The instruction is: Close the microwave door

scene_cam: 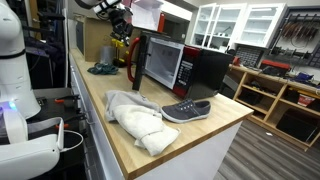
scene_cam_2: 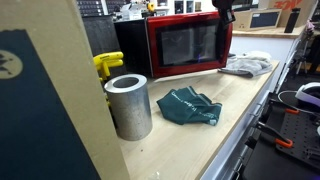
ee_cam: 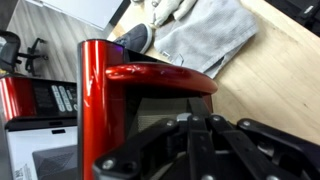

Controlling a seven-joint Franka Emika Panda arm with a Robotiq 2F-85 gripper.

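The microwave (scene_cam: 205, 68) stands on the wooden counter, red front and black casing; it also shows in an exterior view (scene_cam_2: 135, 45). Its door (scene_cam: 160, 62) stands wide open, with the dark window facing out (scene_cam_2: 190, 45). In the wrist view the door's red top corner (ee_cam: 150, 75) is right in front of the camera. The button panel (ee_cam: 45, 98) and a strip of pale interior lie to the left. My gripper (ee_cam: 198, 120) is shut and empty, fingertips at the door's outer face. It hangs at the door's upper free edge in both exterior views (scene_cam: 120, 28) (scene_cam_2: 225, 12).
A grey shoe (scene_cam: 187, 110) and a white cloth (scene_cam: 135, 120) lie on the counter (scene_cam: 200, 135) in front of the microwave. A teal cloth (scene_cam_2: 190, 107), a metal cylinder (scene_cam_2: 128, 105) and a yellow object (scene_cam_2: 108, 65) sit at its other side. Wooden shelves (scene_cam: 280, 95) stand beyond the counter.
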